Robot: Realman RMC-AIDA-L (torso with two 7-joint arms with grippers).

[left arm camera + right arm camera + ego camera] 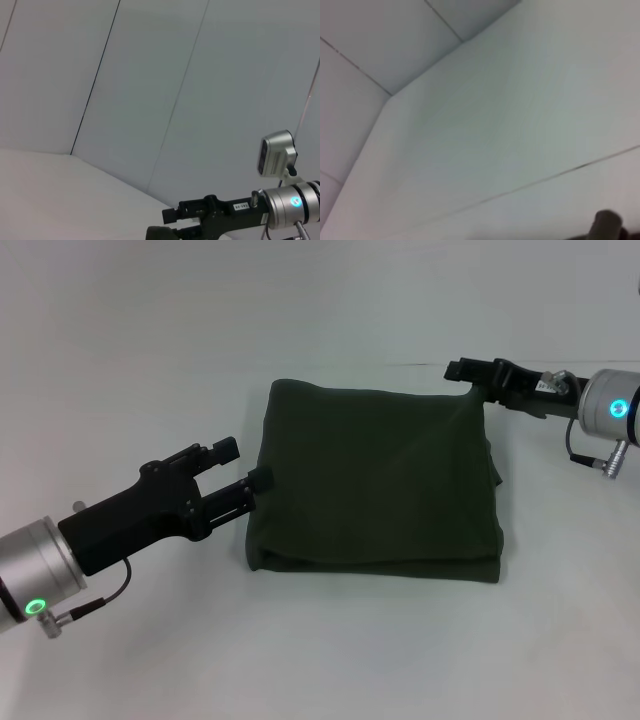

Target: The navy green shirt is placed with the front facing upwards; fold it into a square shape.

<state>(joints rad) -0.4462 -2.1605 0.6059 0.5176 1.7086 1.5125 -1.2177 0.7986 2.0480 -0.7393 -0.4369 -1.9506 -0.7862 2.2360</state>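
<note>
Both end effectors are open at the squarish folded navy green shirt [375, 485]: left [262, 480] at its left edge, right [478, 390] at its far right corner.

We count one navy green shirt [375, 485] on one white table [150, 360], and two grippers (one on each side of that shirt).

You saw the navy green shirt [375, 485] as plain dark olive (no lettering showing) on a white table [150, 350]; both grippers were black, their silver wrists carrying glowing green-cyan rings.
</note>
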